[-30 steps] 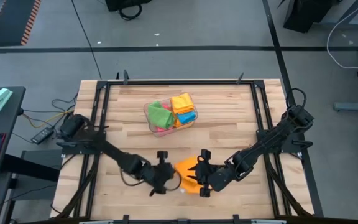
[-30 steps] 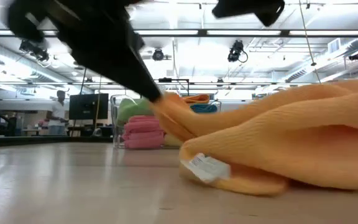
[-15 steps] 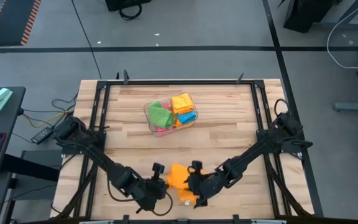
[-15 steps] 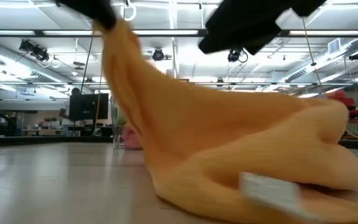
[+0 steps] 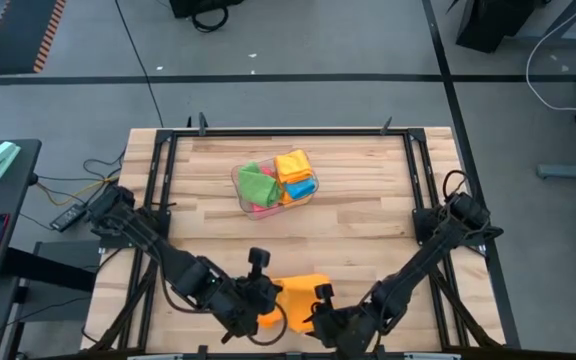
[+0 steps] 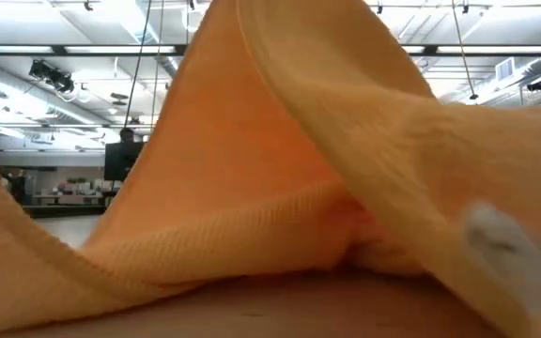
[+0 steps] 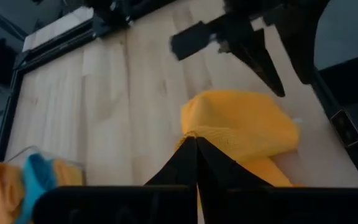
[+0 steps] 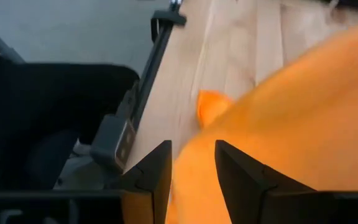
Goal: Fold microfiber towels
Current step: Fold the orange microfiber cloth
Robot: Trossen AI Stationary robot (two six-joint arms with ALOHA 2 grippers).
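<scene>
Your orange towel (image 5: 293, 300) is down at the near edge of the table (image 5: 368, 215), well in front of the clear bin (image 5: 274, 183), and it's sitting between both tools. From above it looks like a bunched slab with its long axis running side to side across the table, one end toward each arm.

Left tool (image 5: 261, 300) is pinched together on the towel's left end; in the left wrist view (image 7: 196, 163) you can see its fingers meeting right at a yellow-orange fold. Right tool (image 5: 320, 312) has its fingers (image 8: 151, 177) a bit apart at the towel's right end, not clamped on it.

The bin back there holds the other towels: green (image 5: 256, 184), orange (image 5: 292, 165), blue (image 5: 300, 187), pink (image 5: 258, 208).
</scene>
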